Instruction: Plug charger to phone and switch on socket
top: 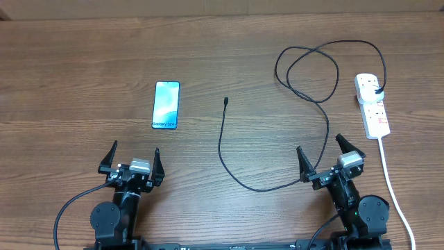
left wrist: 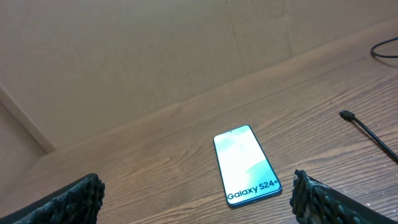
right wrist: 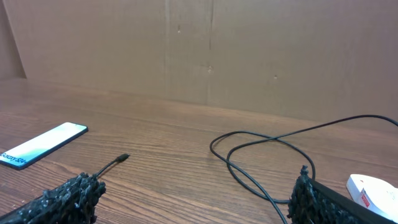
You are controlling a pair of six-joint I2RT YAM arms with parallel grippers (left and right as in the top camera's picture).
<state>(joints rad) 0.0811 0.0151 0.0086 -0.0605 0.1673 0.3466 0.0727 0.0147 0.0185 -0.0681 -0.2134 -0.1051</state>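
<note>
Two grippers report spread wide and empty: the left gripper [top: 134,148] hangs on the near side of the phone [top: 166,105], apart from its lettered end. The right gripper [top: 319,143] sits well apart from the phone, on the socket's side.

The phone lies flat, screen up, with bare table [top: 83,76] all round its edges, so you have open room on every side of it. The charger [top: 220,139] has its connector tip [top: 226,101] loose on the wood beside the phone, not touching it, pointing away from the arms. Its cable runs back past the right gripper, loops, and ends at a black plug [top: 378,91] that appears to be seated in the socket [top: 372,104], far from the phone.

My judgement is that this layout suits a split. The left gripper steadies the phone and the right takes the tip. You should mind the cable slack and the white cord [top: 392,180] trailing beside the right gripper.
</note>
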